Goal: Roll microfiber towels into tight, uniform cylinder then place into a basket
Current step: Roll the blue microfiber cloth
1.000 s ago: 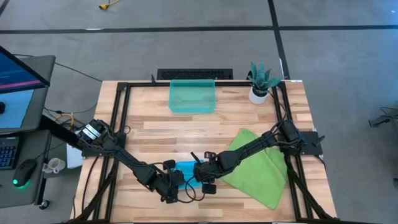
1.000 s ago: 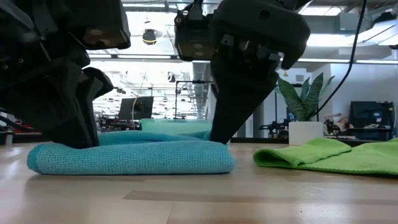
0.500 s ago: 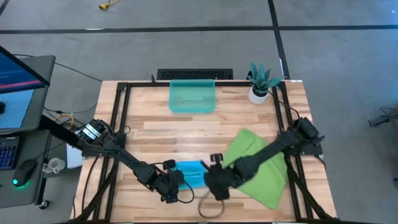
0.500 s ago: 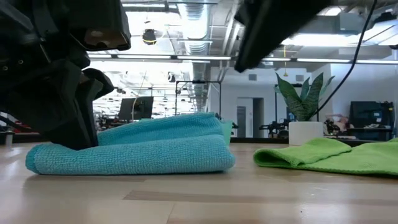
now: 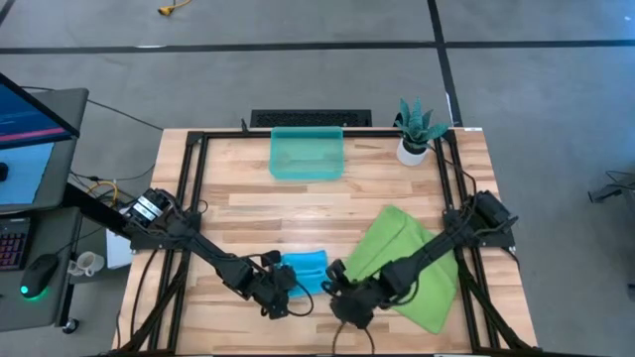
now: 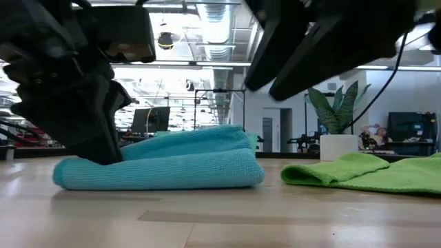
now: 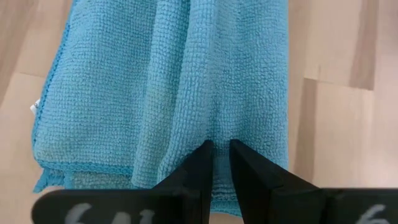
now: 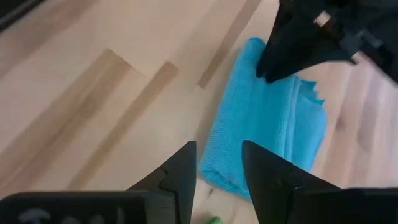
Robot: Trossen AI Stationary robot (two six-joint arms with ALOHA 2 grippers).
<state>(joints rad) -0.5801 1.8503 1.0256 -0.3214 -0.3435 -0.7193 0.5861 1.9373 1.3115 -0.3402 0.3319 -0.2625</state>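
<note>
Near the table's front edge, our left gripper (image 5: 282, 294) pinches the left end of the blue towel (image 5: 306, 272), whose long side runs toward our right gripper (image 5: 339, 297), partly open and empty just beside its other end.

A light wooden table (image 5: 298, 213) edged by a black metal frame (image 5: 190, 178) stands on a grey floor (image 5: 298, 79) crossed by dark lines. Left of the table a desk carries a lit monitor (image 5: 25, 114), keyboard and mouse; at the table's far right corner stands a white potted plant (image 5: 415, 129). Beyond the table, the room recedes under ceiling light strips (image 6: 207, 65).
</note>
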